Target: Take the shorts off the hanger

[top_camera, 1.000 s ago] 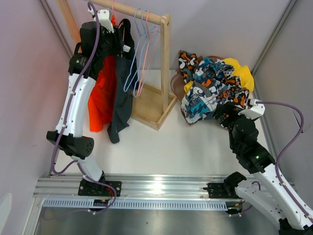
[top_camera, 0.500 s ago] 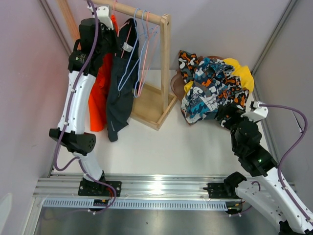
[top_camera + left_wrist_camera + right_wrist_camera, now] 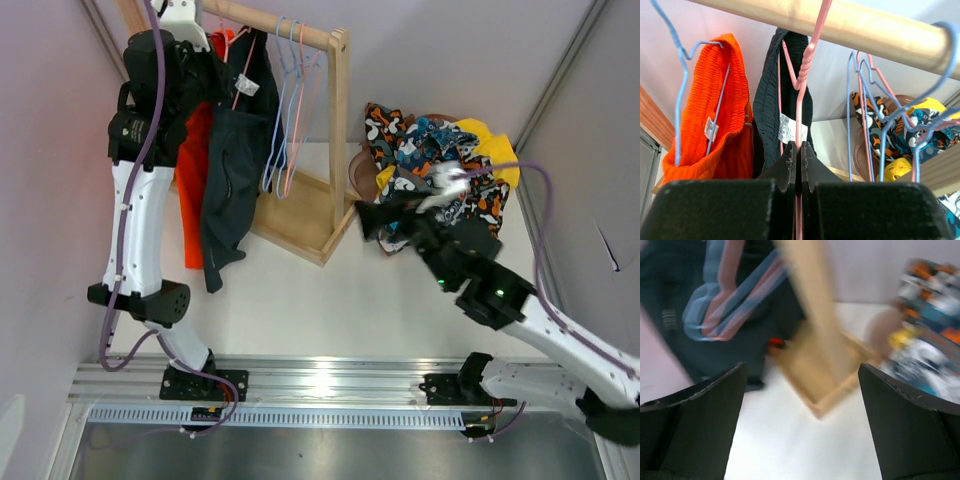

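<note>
- Orange shorts (image 3: 190,195): hang at the left end of the rail (image 3: 285,27) on a blue hanger (image 3: 680,85). The hanger wire shows only in the left wrist view.
- Black shorts (image 3: 228,185): hang just right of the orange pair, touching it, on a pink hanger (image 3: 807,65) hooked over the rail. The wrist view shows a white label inside the waistband.
- Left gripper (image 3: 799,152): the wrist view shows both fingers pressed together on the pink hanger's wire, below the hook. The top view shows only the arm raised to the rail; the fingers cannot be made out there.
- Empty hangers (image 3: 287,110): blue and pink, bunched between the black shorts and the post (image 3: 343,110).
- Base (image 3: 305,225): a wooden frame standing on the white table (image 3: 330,300).
- Right gripper (image 3: 801,387): fingers wide apart, holding nothing. Its wrist view is blurred and faces the post and base. The top view places it over the table, between the base and the pile (image 3: 430,175).
- Pile: printed shorts heaped at the right, off the rack, with yellow shorts (image 3: 498,152) at its right edge.
</note>
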Tool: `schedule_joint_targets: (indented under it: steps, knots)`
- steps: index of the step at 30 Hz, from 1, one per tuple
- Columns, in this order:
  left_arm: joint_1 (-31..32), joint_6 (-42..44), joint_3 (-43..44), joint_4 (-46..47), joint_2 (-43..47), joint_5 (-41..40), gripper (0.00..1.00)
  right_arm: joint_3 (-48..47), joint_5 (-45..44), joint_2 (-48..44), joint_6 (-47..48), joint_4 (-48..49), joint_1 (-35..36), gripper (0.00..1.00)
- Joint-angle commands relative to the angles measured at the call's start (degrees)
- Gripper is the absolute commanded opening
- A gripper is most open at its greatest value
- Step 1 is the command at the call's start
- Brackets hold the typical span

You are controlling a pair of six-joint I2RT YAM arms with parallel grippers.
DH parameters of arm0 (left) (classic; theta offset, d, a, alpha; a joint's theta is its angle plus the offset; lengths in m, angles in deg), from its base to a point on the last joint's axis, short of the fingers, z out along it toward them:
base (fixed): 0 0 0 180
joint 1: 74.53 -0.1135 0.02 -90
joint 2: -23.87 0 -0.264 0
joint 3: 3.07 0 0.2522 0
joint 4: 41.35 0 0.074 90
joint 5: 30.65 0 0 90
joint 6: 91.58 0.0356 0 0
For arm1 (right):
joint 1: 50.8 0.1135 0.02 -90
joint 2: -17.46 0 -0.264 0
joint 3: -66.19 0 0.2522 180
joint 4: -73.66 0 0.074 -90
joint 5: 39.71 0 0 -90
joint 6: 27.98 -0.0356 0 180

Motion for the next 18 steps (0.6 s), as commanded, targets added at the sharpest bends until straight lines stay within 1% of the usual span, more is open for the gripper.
schedule_joint_targets:
  steps: [1,2,3,5,6,7,8,13,17,18]
  knots:
    - [-0.29,-0.16,-1.05,4.72,5.91,0.33,0.00,-11.80,-3.65,10.52,10.90,9.28,11.89,0.99]
    - [-0.29,-0.33,-1.76,4.99,6.53,0.42,0.00,-14.64,-4.45,13.69,11.79,9.28,13.57,0.99]
    - [-0.29,-0.68,-2.38,5.08,6.97,0.51,0.00,-17.28,-4.29,19.29,11.45,9.28,15.50,0.99]
    - [-0.29,-0.95,-4.14,4.99,8.20,0.86,0.00,-23.59,-3.33,24.50,11.10,10.25,17.18,0.99]
    - [-0.29,-1.30,-5.01,4.99,8.73,0.86,0.00,-25.55,-3.15,29.14,11.36,10.68,18.76,0.99]
    - [-0.29,-1.47,-5.98,4.99,9.25,2.60,0.00,-27.48,-3.58,31.54,11.71,11.21,19.64,0.99]
    - [-0.29,-1.56,-6.51,5.08,10.13,2.97,0.00,-31.50,-4.54,33.74,11.89,11.30,20.35,0.99]
    - [-0.29,-1.74,-11.78,6.05,13.56,4.55,0.00,-41.81,-4.02,45.86,10.22,11.04,21.85,0.99]
    - [-0.29,-1.92,-14.33,6.84,15.67,5.78,0.00,-50.68,-4.46,53.08,9.87,8.76,22.29,0.99]
    - [-0.20,-1.83,-14.86,7.19,16.20,5.87,0.00,-54.18,-4.55,54.49,9.69,7.36,22.38,0.99]
